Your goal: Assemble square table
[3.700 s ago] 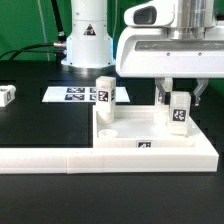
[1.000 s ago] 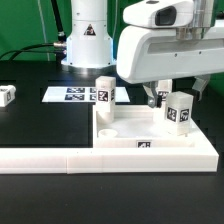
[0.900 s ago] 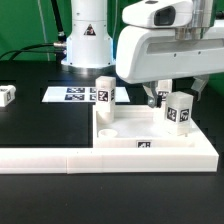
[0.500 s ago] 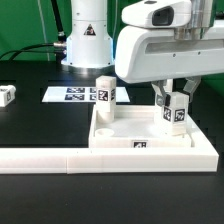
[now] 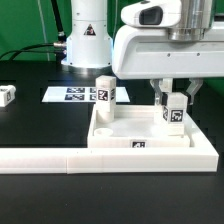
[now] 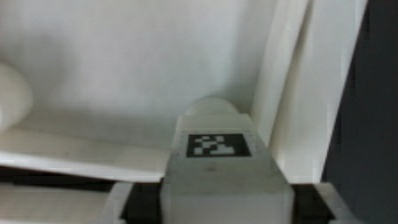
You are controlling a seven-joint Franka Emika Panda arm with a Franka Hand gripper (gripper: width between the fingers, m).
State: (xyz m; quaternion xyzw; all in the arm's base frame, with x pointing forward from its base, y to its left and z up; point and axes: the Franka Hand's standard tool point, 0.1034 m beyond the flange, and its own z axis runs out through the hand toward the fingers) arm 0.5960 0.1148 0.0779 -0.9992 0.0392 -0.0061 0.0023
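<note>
- Pincer (image 5: 175, 104) clamped on a tagged white leg (image 5: 176, 111), lower right of frame, standing upright in the tabletop (image 5: 150, 150) near its front right corner.
- Second leg (image 5: 104, 96) upright at tabletop's far left corner.
- Marker board (image 5: 70, 94) flat on black surface (image 5: 40, 125) behind; loose leg (image 5: 7, 95) at left edge.
- Wrist view blurred: only leg's tag (image 6: 217, 144) legible.

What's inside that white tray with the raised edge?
Three short white legs stand upright in the tabletop: one leg at the far corner on the exterior view's left, one at the far corner on the right, the other leg clamped by the gripper. Their bases and any holes beneath them are covered.
</note>
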